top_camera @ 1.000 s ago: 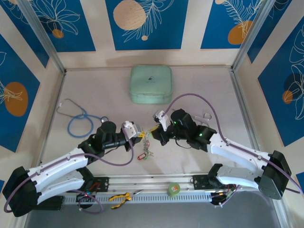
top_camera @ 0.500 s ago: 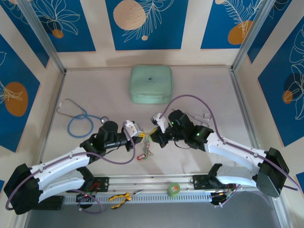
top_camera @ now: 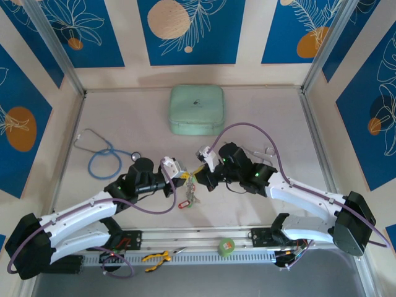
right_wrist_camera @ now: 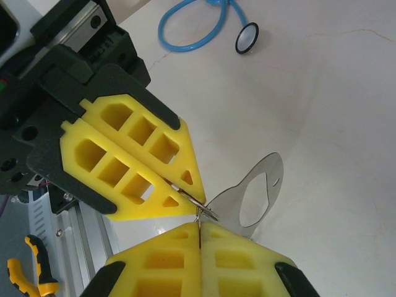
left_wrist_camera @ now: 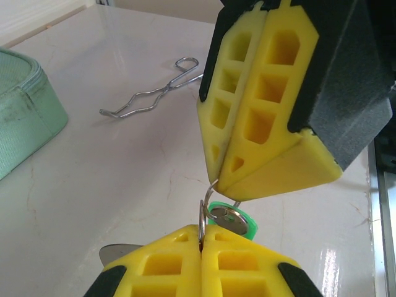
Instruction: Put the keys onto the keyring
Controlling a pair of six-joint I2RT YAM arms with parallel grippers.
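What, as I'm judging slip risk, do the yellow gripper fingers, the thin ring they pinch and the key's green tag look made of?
The fingers look like matte yellow plastic, perhaps printed: rigid hollow cells. The keyring is thin shiny metal wire. The tag seems glossy green plastic, on a silvery metal key.

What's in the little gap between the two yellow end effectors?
Left wrist view: thin keyring wire and a green-tagged key sit in the gap; the left end effector and right end effector both pinch that wire.
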